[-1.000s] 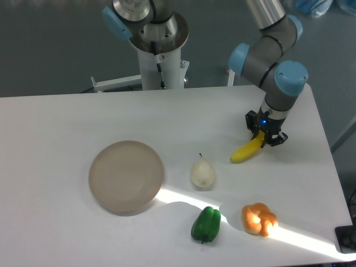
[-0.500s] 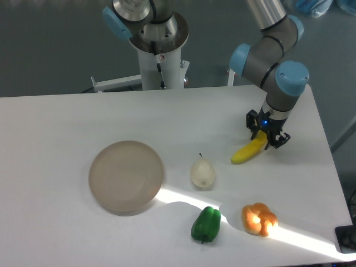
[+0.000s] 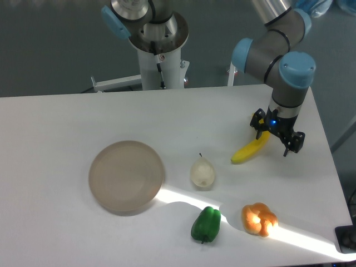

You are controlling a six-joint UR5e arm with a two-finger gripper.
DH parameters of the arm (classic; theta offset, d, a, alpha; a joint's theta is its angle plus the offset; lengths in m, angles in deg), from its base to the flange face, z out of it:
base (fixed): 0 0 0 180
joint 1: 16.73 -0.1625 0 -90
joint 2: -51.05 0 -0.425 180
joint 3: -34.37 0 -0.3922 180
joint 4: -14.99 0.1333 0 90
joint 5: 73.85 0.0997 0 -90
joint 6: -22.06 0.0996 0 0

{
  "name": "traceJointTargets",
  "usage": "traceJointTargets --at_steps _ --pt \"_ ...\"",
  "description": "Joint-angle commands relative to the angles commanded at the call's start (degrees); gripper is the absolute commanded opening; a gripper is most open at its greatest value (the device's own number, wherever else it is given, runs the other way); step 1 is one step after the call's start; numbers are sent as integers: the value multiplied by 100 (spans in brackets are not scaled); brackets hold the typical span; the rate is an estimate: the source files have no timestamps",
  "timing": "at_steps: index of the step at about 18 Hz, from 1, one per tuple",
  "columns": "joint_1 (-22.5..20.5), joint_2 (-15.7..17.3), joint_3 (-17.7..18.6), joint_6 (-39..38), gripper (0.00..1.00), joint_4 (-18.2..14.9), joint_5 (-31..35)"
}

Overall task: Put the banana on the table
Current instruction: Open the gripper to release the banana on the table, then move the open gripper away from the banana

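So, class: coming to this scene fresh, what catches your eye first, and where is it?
The bright yellow banana lies on the white table at right, with the gripper open just above its upper end. Left of centre sits a round beige plate, and a sunlit bread roll glows near the front edge.

A dark grey-blue floor (image 3: 50, 50) lies behind the work surface. A white metal frame (image 3: 114, 83) stands on it. A bright band of light (image 3: 295, 236) crosses the lower right.
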Motion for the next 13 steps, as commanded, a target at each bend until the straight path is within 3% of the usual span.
traceJointTargets --at_steps 4,13 --pt "159 -123 -492 0 100 -26 35" --pt "589 -457 -1082 -368 100 -35 624"
